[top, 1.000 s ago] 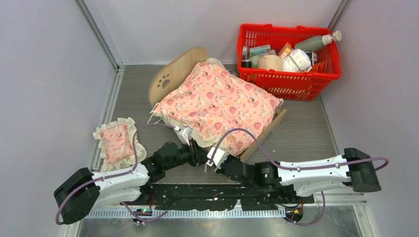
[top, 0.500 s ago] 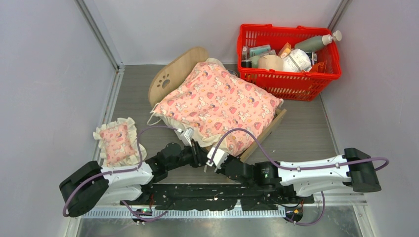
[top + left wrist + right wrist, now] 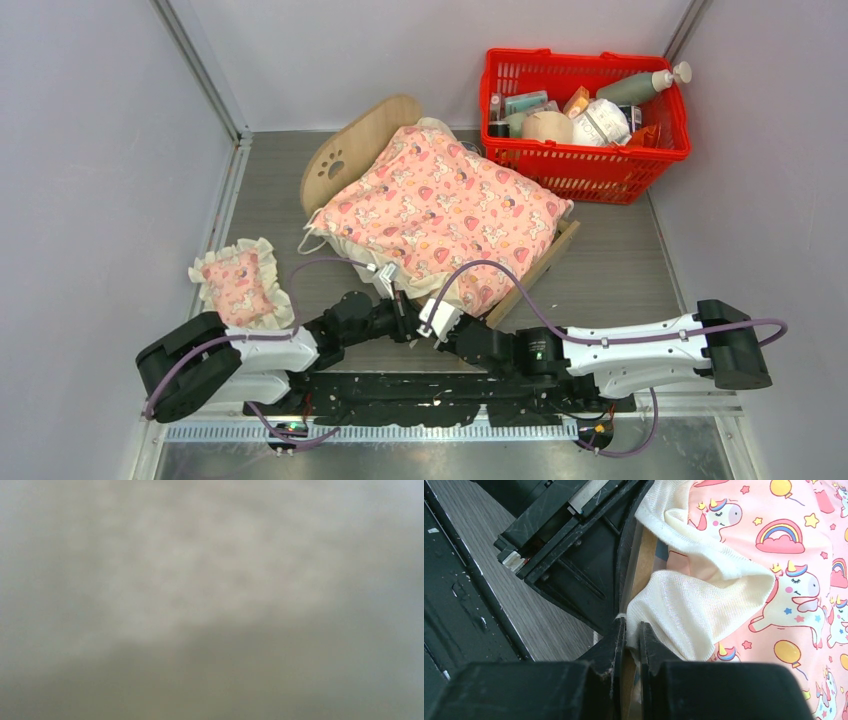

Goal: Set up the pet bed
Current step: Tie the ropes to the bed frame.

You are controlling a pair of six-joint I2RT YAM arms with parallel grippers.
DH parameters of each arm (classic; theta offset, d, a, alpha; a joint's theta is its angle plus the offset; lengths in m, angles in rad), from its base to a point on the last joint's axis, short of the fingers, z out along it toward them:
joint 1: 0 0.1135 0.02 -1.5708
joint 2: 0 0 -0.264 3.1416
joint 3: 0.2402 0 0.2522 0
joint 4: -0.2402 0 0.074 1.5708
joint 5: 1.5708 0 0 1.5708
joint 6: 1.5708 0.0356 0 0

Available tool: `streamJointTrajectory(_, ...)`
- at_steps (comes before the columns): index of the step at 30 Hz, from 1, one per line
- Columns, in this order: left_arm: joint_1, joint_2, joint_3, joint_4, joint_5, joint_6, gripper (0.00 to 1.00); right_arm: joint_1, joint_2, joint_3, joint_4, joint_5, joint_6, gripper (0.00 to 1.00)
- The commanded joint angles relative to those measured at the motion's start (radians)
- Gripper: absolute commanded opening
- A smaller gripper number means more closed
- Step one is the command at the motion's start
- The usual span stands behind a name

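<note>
My right gripper (image 3: 630, 630) is at the near edge of the bed (image 3: 352, 150), its jaws pressed nearly together on the cream frill of the blanket (image 3: 440, 205). A strip of plywood frame shows just behind that fold. My left gripper (image 3: 392, 285) sits just beside it, at the same near edge. Its own camera gives only a grey blur, and from above I cannot tell whether its jaws are spread or closed. The bed stands mid-table (image 3: 620, 270), headboard to the far left, paw cutout showing, and the blanket covers its top. The pillow (image 3: 238, 285) lies apart at the left; the basket (image 3: 585, 165) stands far right.
</note>
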Motion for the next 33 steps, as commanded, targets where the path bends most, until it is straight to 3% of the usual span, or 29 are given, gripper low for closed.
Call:
streamJointTrajectory(1, 0.001, 0.019, 0.017, 0.157, -0.024, -0.025, 0.00, 0.005, -0.025, -0.002, -0.008, -0.039, 0.003, 0.05)
streamJointTrajectory(6, 0.001, -0.022, -0.038, 0.135, -0.117, -0.058, 0.00, 0.005, -0.036, -0.009, -0.011, -0.040, 0.011, 0.05)
streamJointTrajectory(15, -0.001, -0.252, -0.004, -0.255, -0.272, 0.011, 0.00, 0.005, -0.080, -0.031, -0.024, -0.064, 0.023, 0.05)
streamJointTrajectory(22, -0.001, -0.322, -0.001, -0.398, -0.324, 0.021, 0.00, 0.006, -0.092, -0.033, -0.037, -0.115, 0.011, 0.05)
streamJointTrajectory(25, -0.002, -0.347, -0.005, -0.394, -0.329, 0.040, 0.00, 0.007, -0.108, -0.036, -0.050, -0.129, 0.009, 0.05)
streamJointTrajectory(29, -0.005, -0.335, -0.006, -0.278, -0.219, 0.142, 0.01, 0.006, -0.125, -0.036, -0.060, -0.127, 0.012, 0.05)
streamJointTrajectory(33, -0.010, -0.302, -0.034, -0.158, -0.132, 0.160, 0.21, 0.006, -0.111, -0.020, -0.067, -0.111, 0.037, 0.10)
